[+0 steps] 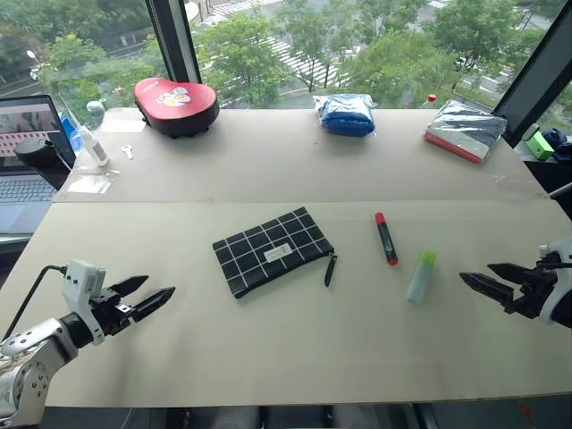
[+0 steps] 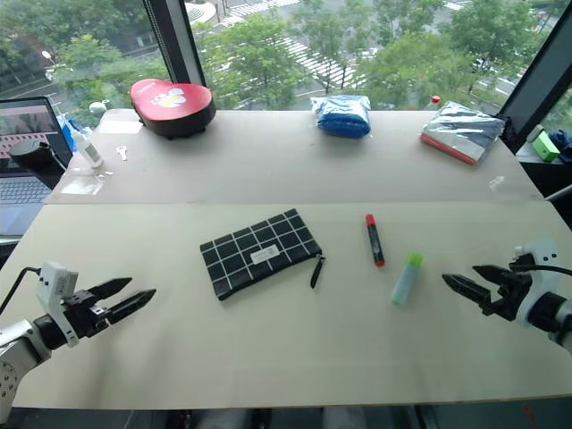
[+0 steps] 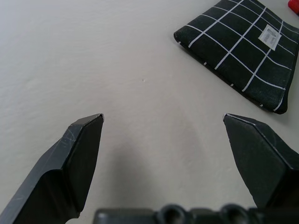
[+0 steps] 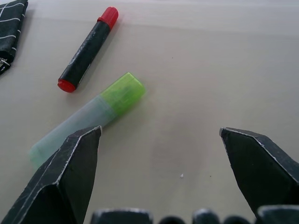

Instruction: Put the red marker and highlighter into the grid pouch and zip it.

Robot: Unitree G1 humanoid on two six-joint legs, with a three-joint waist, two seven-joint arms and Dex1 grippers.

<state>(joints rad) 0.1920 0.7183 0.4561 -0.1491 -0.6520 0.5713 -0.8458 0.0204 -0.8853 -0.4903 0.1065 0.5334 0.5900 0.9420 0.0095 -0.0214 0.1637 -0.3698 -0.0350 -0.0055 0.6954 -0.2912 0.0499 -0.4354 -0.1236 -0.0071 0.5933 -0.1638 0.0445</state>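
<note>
The grid pouch (image 1: 273,249) lies flat at the table's middle, its black zipper pull (image 1: 330,270) hanging off the right end. To its right lies the red marker (image 1: 385,238), black barrel with red cap pointing away. The highlighter (image 1: 420,274), pale green with a bright green cap, rests just right of the marker. My left gripper (image 1: 149,294) hovers open over bare table, well left of the pouch (image 3: 243,46). At the right edge my right gripper (image 1: 478,277) stands open, a short way right of the highlighter (image 4: 88,119) and marker (image 4: 87,49). Both grippers hold nothing.
Along the far side stand a red cushion-like case (image 1: 176,105), a blue bag (image 1: 346,113) and a silver-wrapped packet (image 1: 464,129). A laptop (image 1: 27,152) and a small bottle (image 1: 92,143) sit at far left. The table's front edge (image 1: 295,400) runs well below the grippers.
</note>
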